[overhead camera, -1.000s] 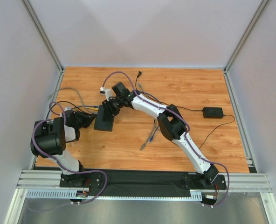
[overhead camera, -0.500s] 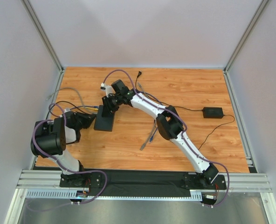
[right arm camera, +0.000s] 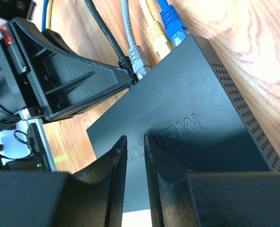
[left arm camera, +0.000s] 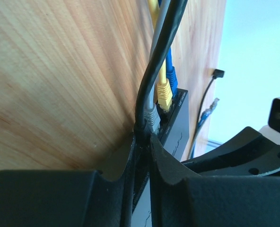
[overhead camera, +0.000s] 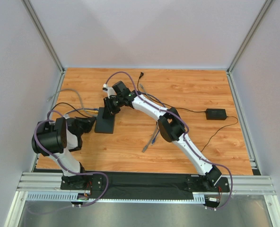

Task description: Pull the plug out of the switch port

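The switch [overhead camera: 105, 124] is a flat black box lying on the wooden table. Along its left edge [right arm camera: 152, 66] sit a row of ports with black, grey [right arm camera: 138, 59], yellow [right arm camera: 158, 38] and blue [right arm camera: 173, 23] plugs side by side. My left gripper [overhead camera: 93, 122] comes in from the left and is shut on the black plug [right arm camera: 125, 63], pinching it at the port [left arm camera: 142, 142]. The plug still looks seated. My right gripper [right arm camera: 135, 139] stands over the switch's top [right arm camera: 192, 113], its jaws a narrow gap apart with nothing between them.
A small black adapter brick [overhead camera: 215, 114] lies at the right with its thin cable running across. Loose grey and blue cables [overhead camera: 152, 137] lie mid-table under the right arm. More cables trail off at the left [overhead camera: 64, 101]. Enclosure walls surround the table.
The right gripper's jaws have narrowed, and it has shifted slightly toward the far left over the switch. The left gripper keeps its pinch on the black plug.
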Controlling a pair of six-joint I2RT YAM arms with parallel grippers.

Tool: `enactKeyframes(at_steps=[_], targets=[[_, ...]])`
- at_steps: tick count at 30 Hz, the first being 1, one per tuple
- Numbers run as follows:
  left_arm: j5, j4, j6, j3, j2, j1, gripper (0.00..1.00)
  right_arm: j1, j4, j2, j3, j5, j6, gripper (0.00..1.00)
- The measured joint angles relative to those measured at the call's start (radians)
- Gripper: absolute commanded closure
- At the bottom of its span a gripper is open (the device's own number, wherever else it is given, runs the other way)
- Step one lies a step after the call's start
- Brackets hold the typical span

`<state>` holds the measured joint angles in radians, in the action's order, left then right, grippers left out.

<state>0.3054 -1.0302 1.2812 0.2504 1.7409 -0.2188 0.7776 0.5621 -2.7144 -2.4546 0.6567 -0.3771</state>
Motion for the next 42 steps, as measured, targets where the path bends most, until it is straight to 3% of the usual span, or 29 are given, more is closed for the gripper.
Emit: enactKeyframes(at_steps=[7, 13, 22, 34, 38, 42], targets=[[0.014, -0.189, 0.064, -0.035, 0.104, -0.011, 1.0, -0.003, 0.0, -0.005, -0.004, 0.005, -0.029, 0.76], [-0.052, -0.138, 0.04, -0.069, 0.032, -0.021, 1.0, -0.005, -0.001, -0.008, -0.006, 0.01, -0.042, 0.76], [-0.106, 0.227, -0.091, -0.047, -0.303, -0.021, 1.0, -0.007, -0.003, -0.011, -0.008, 0.017, -0.046, 0.76], [-0.196, 0.924, -0.301, 0.09, -1.084, 0.021, 1.0, -0.009, -0.009, -0.012, -0.008, 0.027, -0.053, 0.76], [-0.193, 1.155, -0.351, 0.171, -1.237, 0.024, 1.0, -0.011, -0.012, -0.013, -0.008, 0.034, -0.055, 0.76], [-0.166, 1.301, -0.391, 0.273, -1.29, 0.028, 1.0, -0.013, -0.029, -0.012, 0.003, 0.048, -0.056, 0.74]])
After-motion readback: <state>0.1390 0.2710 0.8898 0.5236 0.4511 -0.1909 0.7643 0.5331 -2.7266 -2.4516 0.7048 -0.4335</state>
